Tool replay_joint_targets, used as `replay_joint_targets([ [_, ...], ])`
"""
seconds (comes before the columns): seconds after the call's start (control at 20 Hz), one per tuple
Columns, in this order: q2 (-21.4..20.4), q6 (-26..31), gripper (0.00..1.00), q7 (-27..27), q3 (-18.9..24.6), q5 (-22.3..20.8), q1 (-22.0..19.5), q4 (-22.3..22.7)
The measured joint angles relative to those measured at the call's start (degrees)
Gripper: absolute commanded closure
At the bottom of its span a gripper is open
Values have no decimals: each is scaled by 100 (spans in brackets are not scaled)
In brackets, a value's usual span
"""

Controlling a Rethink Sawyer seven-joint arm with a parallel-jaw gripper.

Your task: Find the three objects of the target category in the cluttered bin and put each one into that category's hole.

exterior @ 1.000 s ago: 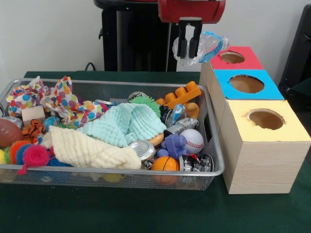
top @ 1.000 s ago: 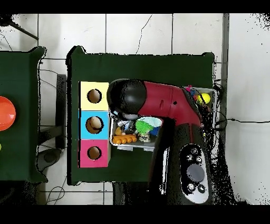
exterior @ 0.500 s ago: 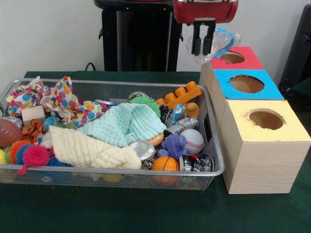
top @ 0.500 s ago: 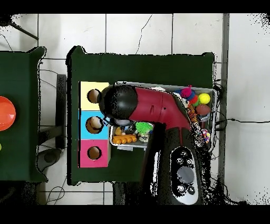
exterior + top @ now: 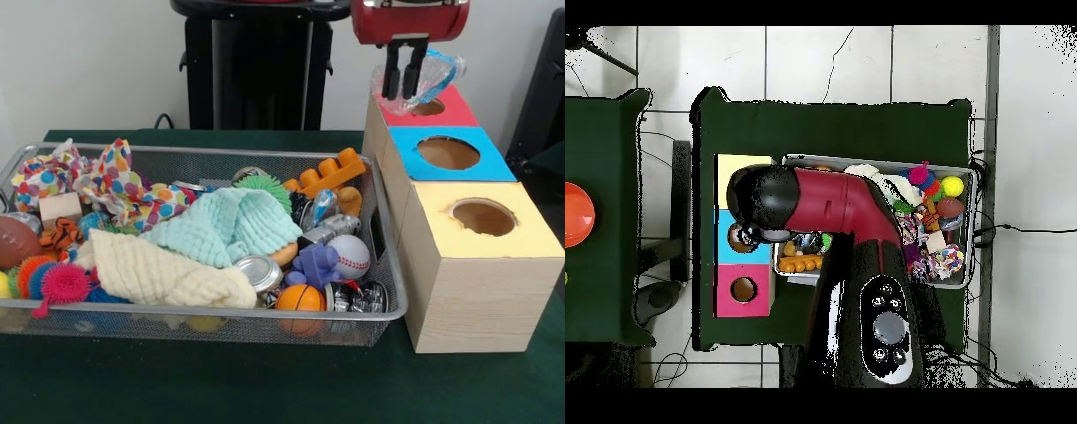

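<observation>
Claw (image 5: 402,81) is pinching a crumpled clear plastic bottle (image 5: 433,75), hanging it just above the red box (image 5: 441,113). You're carrying something light, flimsy and slippery, so you're best gripping its middle.

The tool (image 5: 402,82) hangs above the red box (image 5: 441,108), clamped on a clear plastic bottle held in the air near the red hole (image 5: 427,107). The blue hole (image 5: 448,152) and yellow hole (image 5: 483,215) lie open from above. The bin (image 5: 388,291) stands just left of the boxes, its wire wall nearly touching them. Inside, cloths (image 5: 225,225) and toys are heaped to the rim. The near counter (image 5: 221,389) is bare.
</observation>
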Motion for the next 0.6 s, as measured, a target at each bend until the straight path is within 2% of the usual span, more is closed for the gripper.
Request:
replay_joint_targets([
  [0.6, 14, -1, 100, 0, -55, 230, 276, 7],
])
